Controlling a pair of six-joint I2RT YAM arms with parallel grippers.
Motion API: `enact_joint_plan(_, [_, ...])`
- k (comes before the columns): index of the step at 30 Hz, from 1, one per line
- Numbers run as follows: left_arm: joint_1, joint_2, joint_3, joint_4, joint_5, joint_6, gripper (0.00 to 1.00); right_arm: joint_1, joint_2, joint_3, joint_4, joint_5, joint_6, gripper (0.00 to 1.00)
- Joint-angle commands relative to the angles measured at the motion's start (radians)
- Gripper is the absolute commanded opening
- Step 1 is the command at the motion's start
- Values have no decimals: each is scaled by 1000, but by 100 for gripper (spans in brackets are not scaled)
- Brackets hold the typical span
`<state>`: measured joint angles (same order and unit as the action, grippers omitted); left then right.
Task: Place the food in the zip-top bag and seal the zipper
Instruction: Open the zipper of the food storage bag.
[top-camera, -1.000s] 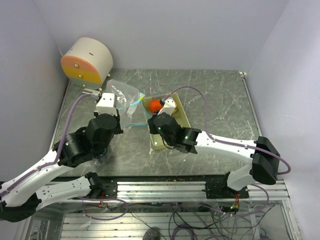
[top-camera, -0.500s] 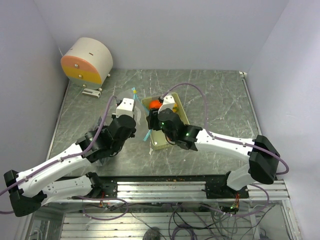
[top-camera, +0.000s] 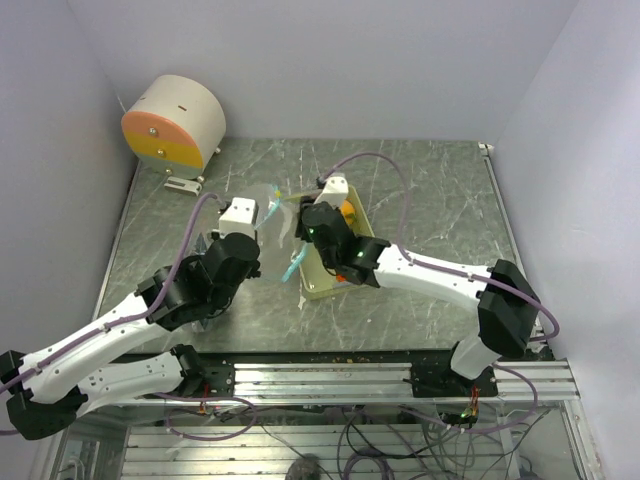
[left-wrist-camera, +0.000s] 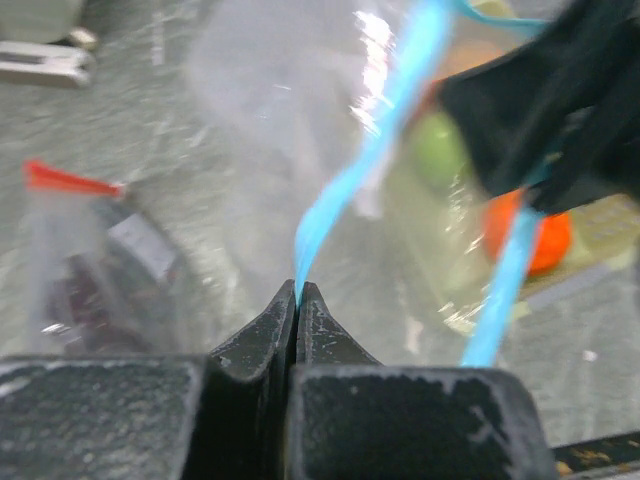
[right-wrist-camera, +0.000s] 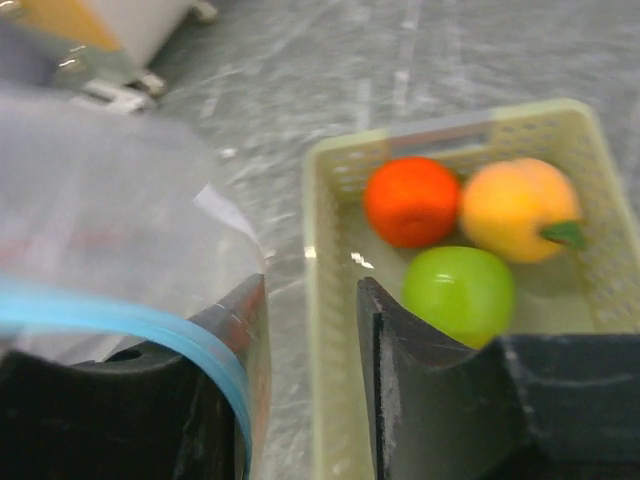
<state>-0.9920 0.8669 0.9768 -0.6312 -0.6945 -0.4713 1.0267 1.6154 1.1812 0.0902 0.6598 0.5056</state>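
Note:
The clear zip-top bag (top-camera: 276, 206) hangs between my two grippers, left of the basket. My left gripper (left-wrist-camera: 297, 287) is shut on the zipper's teal strip (left-wrist-camera: 385, 120); it also shows in the top view (top-camera: 262, 214). A red strip end (left-wrist-camera: 62, 178) shows at the left. My right gripper (right-wrist-camera: 312, 290) is open, and its left finger (right-wrist-camera: 235, 320) lies under the bag's film and teal strip (right-wrist-camera: 120, 318); it also shows in the top view (top-camera: 310, 214). The food lies in the basket: a red-orange fruit (right-wrist-camera: 410, 200), a yellow-orange fruit (right-wrist-camera: 515, 205) and a green fruit (right-wrist-camera: 460, 290). The grapes are not clearly seen.
The pale yellow-green basket (top-camera: 358, 262) stands mid-table under the right wrist, its left rim (right-wrist-camera: 330, 330) running between the right jaws. A round white and orange device (top-camera: 172, 122) stands at the back left. The walls close in on three sides.
My left gripper carried the bag right toward the basket, then eased back a little. My right gripper moved toward the basket's far end and up against the bag's mouth.

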Motion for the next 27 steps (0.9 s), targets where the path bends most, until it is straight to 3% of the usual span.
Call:
enact_joint_plan(1, [4,-15,119,-306,-290,-93,7,-123,-10,-3,-262,141,187,38])
enact_joint_plan(7, [5,-31,191,-465,-488,-148,7,-173,-79,-137,-91,-106,122,33])
enact_joint_plan(11, [5,-25,189,-441,-492,-115,7,-170,-57,-152,120,-549,-5,41])
enact_joint_plan(13, [6,-21,158,-366,-470,-65,7,-154,-32,-135,173,-655,-9,42])
enact_joint_plan(18, [4,33,23,-151,-391,-15,7,-119,12,-87,191,-667,-34,48])
enact_joint_plan(24, [5,224,36,-169,-426,-66,7,-120,-75,-115,146,-582,-81,55])
enact_joint_plan(25, [4,252,44,-174,-432,-73,7,-119,-111,-127,137,-561,-94,62])
enact_joint_plan(27, [5,281,51,-154,-435,-69,7,-120,-176,-147,112,-533,-115,86])
